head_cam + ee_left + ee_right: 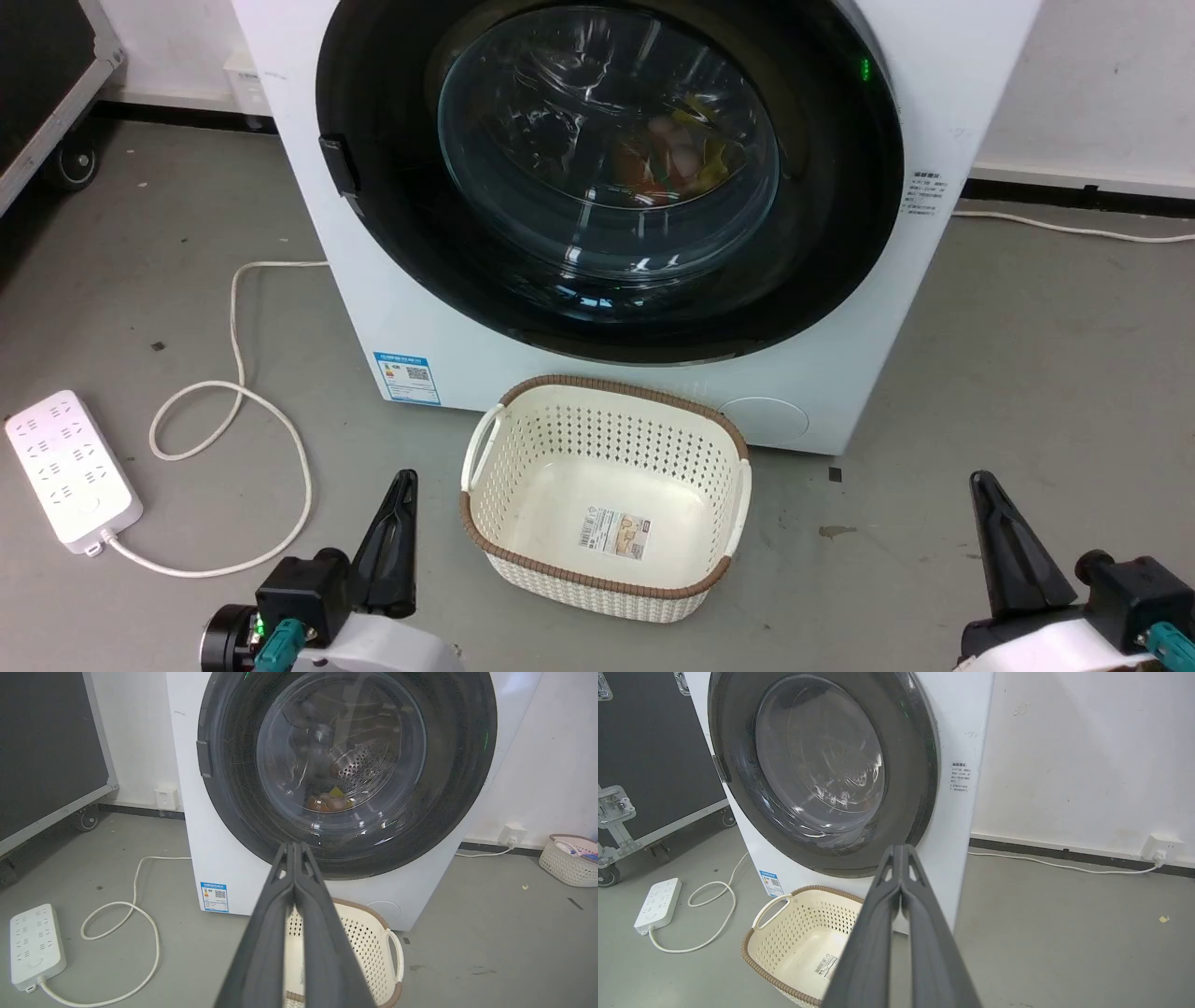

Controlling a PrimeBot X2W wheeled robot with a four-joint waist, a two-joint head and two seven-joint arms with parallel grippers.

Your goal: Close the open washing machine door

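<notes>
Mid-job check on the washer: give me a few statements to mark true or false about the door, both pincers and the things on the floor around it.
1. The washing machine door lies flush against the washing machine. True.
2. The left pincer grips the door's rim. False: it is shut on nothing, back from the machine.
3. The right pincer is shut. True.
4. The basket holds clothes. False: it is empty but for a label sticker.
5. The power strip lies at the robot's right. False: it lies at its left.
</notes>
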